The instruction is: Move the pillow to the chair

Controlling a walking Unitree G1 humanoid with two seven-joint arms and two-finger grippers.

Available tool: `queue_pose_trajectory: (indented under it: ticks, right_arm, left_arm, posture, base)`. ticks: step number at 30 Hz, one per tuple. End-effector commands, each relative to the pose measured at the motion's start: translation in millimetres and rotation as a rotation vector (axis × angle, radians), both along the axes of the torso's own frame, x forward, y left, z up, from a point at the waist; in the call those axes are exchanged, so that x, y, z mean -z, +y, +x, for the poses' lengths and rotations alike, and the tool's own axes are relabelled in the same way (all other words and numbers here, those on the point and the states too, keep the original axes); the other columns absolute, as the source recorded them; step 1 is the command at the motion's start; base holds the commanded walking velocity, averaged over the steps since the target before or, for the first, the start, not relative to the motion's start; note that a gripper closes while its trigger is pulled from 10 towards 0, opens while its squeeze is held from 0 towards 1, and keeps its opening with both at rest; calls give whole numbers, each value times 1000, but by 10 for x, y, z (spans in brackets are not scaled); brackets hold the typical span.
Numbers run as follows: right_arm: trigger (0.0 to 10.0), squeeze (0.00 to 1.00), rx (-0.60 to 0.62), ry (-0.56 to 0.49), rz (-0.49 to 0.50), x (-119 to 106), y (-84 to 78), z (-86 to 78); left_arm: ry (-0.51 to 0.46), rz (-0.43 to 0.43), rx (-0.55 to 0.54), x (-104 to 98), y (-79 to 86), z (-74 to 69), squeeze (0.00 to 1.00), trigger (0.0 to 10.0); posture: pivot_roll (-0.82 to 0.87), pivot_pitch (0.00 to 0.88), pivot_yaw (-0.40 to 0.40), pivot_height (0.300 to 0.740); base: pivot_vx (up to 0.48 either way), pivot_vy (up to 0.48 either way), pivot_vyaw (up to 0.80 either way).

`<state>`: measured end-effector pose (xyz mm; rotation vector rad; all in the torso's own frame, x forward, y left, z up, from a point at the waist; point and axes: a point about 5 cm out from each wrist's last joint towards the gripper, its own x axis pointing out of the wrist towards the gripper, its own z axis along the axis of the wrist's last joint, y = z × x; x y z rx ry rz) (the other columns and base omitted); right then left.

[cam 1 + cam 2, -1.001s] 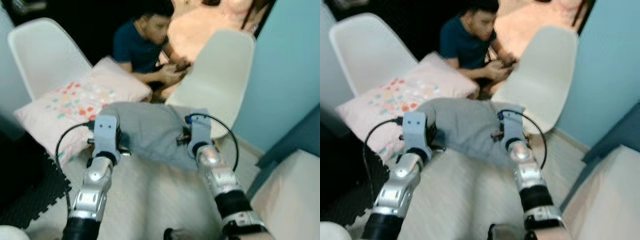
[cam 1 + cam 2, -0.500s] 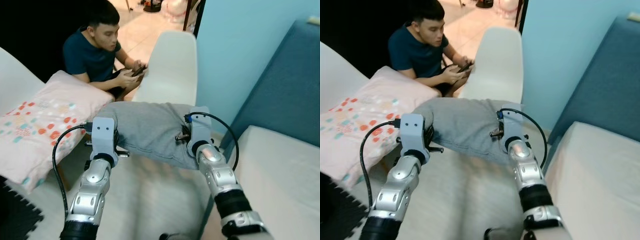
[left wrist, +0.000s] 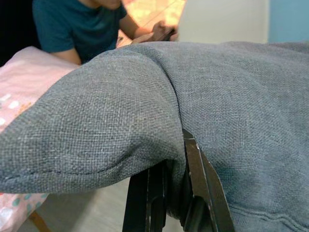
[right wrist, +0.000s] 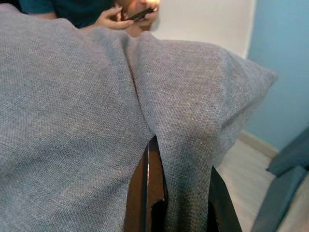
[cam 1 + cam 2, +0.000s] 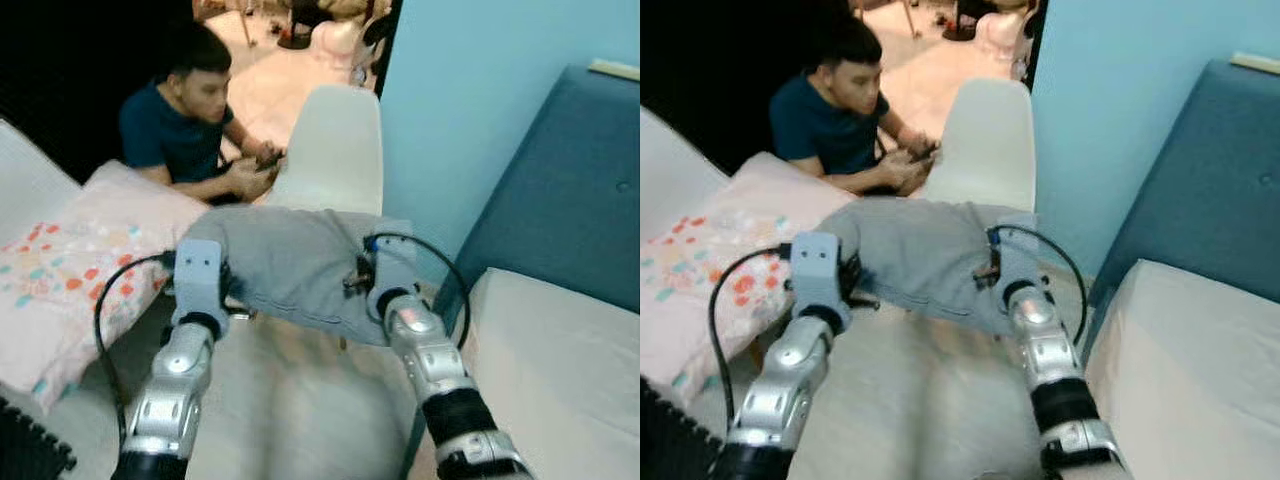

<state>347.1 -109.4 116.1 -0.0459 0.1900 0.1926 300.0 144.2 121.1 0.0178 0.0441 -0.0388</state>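
A grey pillow (image 5: 290, 262) hangs in the air between my two arms, just in front of a white chair (image 5: 333, 150). My left gripper (image 5: 222, 282) is shut on the pillow's left end, and its black fingers (image 3: 193, 183) pinch a fold of the grey cloth in the left wrist view. On the right end my right gripper (image 5: 358, 272) is shut the same way, its fingers (image 4: 153, 188) sunk into the fabric (image 4: 72, 111). The chair's seat is hidden behind the pillow.
A person (image 5: 185, 115) in a dark blue shirt sits behind the chair looking at a phone. A pink dotted pillow (image 5: 70, 275) lies on another white chair at the left. A blue sofa (image 5: 560, 250) with a pale cushion (image 5: 560, 380) stands at the right, against a light blue wall (image 5: 470, 90).
The camera has swung right, so the white chair now stands straight ahead. Both grippers keep their hold on the grey pillow, carried along with me.
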Motion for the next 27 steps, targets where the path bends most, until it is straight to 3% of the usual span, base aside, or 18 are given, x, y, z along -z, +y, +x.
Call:
queue_pose_trajectory:
  ticks: [1,25,27]
  right_arm:
    - [10000,0,-29,-62,15,-120,57,28]
    - [10000,0,0,-59,35,-100,44,27]
    - [10000,0,2,-58,34,-98,38,26]
  left_arm:
    - [-37,-10,49,-84,-85,18,0,10000]
    - [-46,-4,71,-103,-60,10,0,10000]
    - [-46,-4,74,-107,-61,15,0,10000]
  posture:
    - [-9,83,-35,740]
    - [-3,45,-24,740]
    - [-4,46,-23,740]
  base:
    - [360,0,0]
    - [368,0,0]
    - [375,0,-800]
